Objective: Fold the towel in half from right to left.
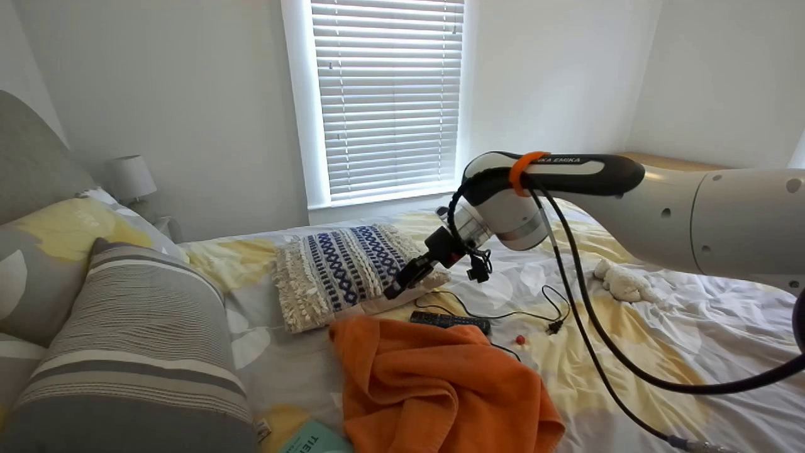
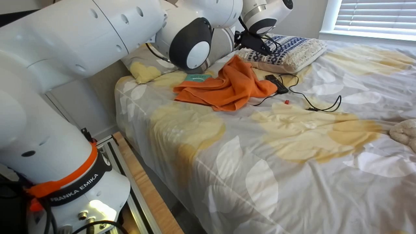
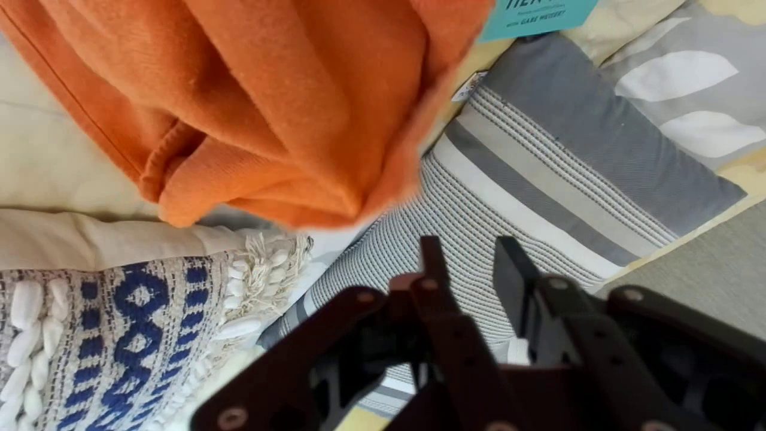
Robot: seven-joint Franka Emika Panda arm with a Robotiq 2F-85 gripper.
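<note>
The orange towel (image 1: 440,390) lies rumpled on the bed, with folds and a raised peak. It also shows in an exterior view (image 2: 227,86) and fills the upper left of the wrist view (image 3: 299,108), where its near edge is blurred. My gripper (image 1: 395,288) hangs above the blue-and-white patterned pillow, beyond the towel's far edge and apart from the cloth. It also shows in an exterior view (image 2: 268,52). In the wrist view the gripper (image 3: 470,248) has its fingers apart with nothing between them. The towel's underside is hidden.
The patterned pillow (image 1: 352,267) lies behind the towel. A black remote (image 1: 449,321), a cable (image 1: 503,313) and a small red object (image 1: 520,340) lie beside it. A teal book (image 1: 317,438) and a striped grey pillow (image 1: 151,327) are on the left. A plush toy (image 1: 622,282) lies right.
</note>
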